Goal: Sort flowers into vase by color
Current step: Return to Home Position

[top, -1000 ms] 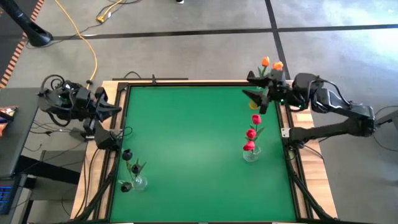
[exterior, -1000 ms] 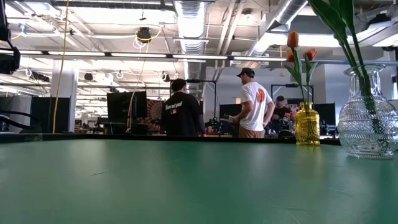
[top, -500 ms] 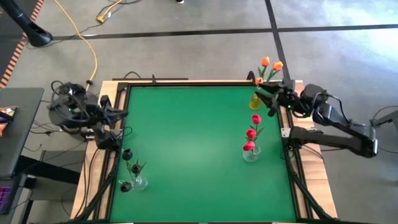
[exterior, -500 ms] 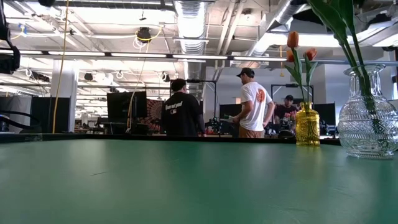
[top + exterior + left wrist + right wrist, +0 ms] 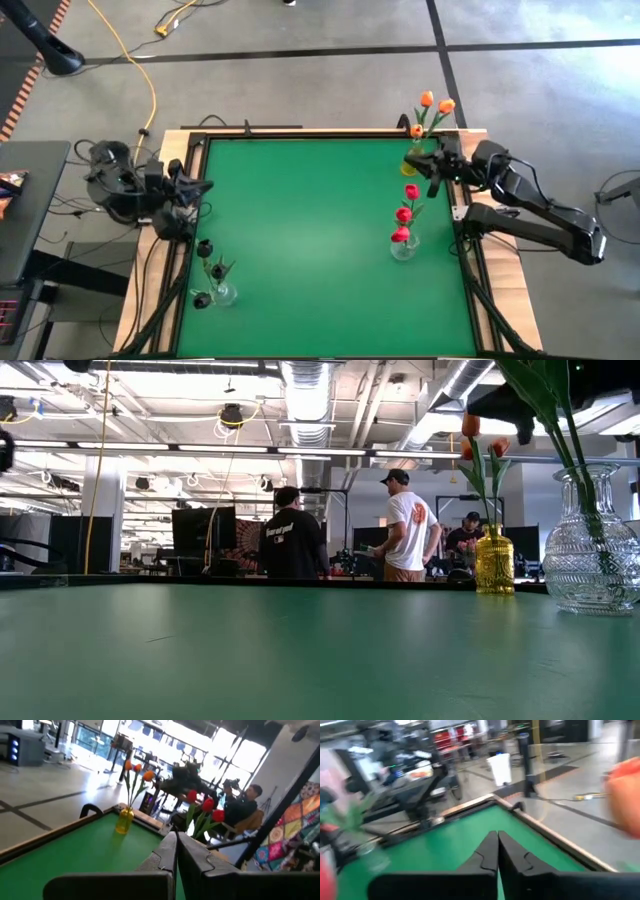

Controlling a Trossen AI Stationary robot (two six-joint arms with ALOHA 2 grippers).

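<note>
While both arms sit at opposite side edges of the green table (image 5: 300,230), every tulip in view stands in a vase.

The left gripper (image 5: 176,839) hangs over the table's left rim, pointing inward. Its fingers are pressed flat together with nothing between them. The right gripper (image 5: 497,836) is at the right rim, just beside the yellow vase (image 5: 411,165). It is likewise clenched on nothing.

The yellow vase stands near the far right corner and holds the orange tulips (image 5: 436,102), whose heads lean out past the table's far edge. Nearer along the right side, a clear glass vase (image 5: 403,249) holds the red tulips (image 5: 405,213), three heads stacked one above another in the high view. On the left side toward the near edge, a second clear vase (image 5: 226,293) holds the black tulips (image 5: 205,248), their three dark heads spread apart over the felt.

From table height, the yellow vase shows small and upright. A patterned glass vase (image 5: 590,555) stands larger beside it, with green stems rising out of the picture.

Beyond the table, a person in a black top (image 5: 291,543) and a person in a white shirt (image 5: 410,525) stand in the workshop.
</note>
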